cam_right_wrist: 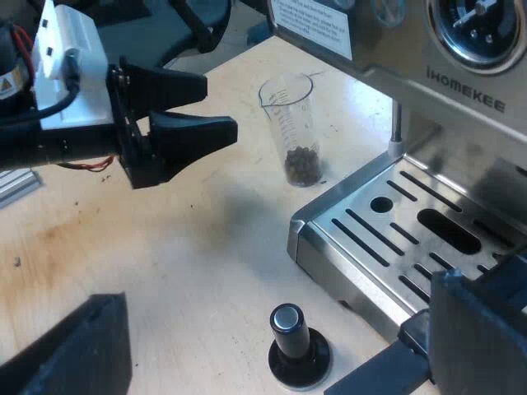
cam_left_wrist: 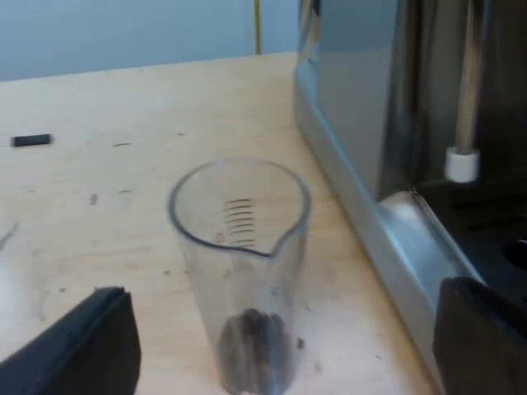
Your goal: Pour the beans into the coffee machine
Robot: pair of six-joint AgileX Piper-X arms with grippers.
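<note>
A clear measuring glass (cam_left_wrist: 243, 263) with a pour lip and a small heap of dark beans (cam_left_wrist: 255, 337) in its bottom stands upright on the wooden table, close to the espresso machine's (cam_left_wrist: 354, 123) side. My left gripper (cam_left_wrist: 280, 354) is open, its fingers wide on either side of the glass's line. In the right wrist view the left gripper (cam_right_wrist: 216, 105) points at the glass (cam_right_wrist: 295, 132) with a gap between them. My right gripper (cam_right_wrist: 276, 300) hangs open above the table near the tamper.
A tamper with a black knob (cam_right_wrist: 292, 341) stands by the corner of the machine's slotted metal drip tray (cam_right_wrist: 412, 222). The steam wand (cam_left_wrist: 465, 99) hangs over the tray. A small dark piece (cam_left_wrist: 31, 140) lies on the table beyond the glass.
</note>
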